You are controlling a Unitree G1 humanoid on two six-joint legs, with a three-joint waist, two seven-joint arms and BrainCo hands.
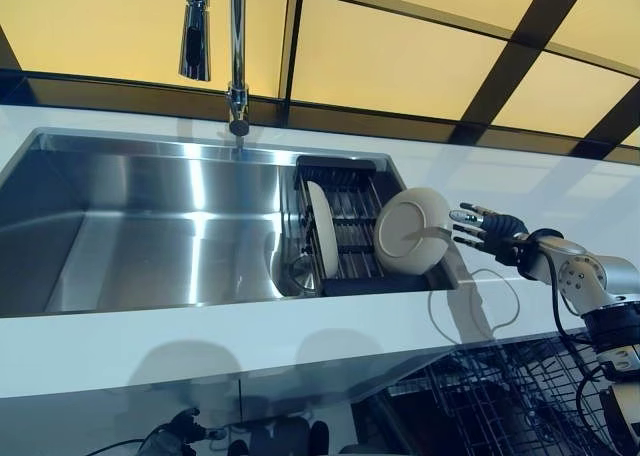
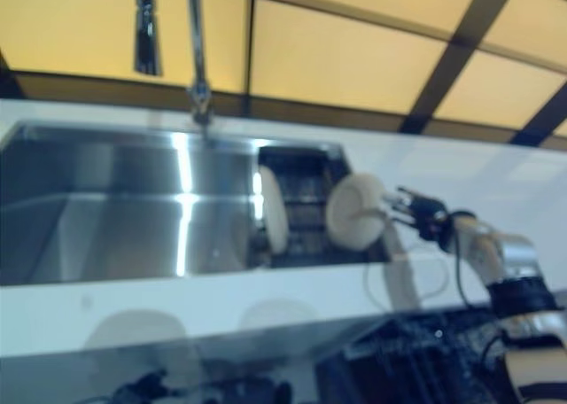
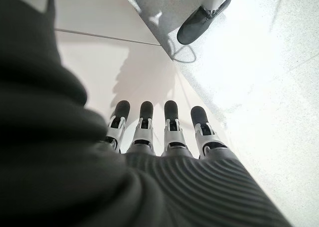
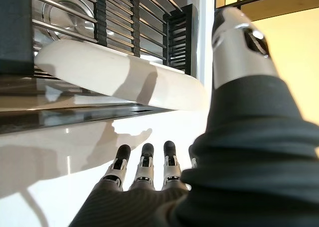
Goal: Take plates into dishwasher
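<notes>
Nearest us, our right hand reaches with straight, spread fingers toward the round cream ceramic plate, tilted at the right end of the black slotted drying rack in the stainless steel sink. Our left hand hangs low, fingers straight.

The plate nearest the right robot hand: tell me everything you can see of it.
The plate is round, cream-white and glossy, apparently ceramic, with a shallow raised rim. It stands tilted on edge at the right end of the black dish rack in the sink. The right robot hand reaches its edge with straight fingers, without gripping it.
</notes>
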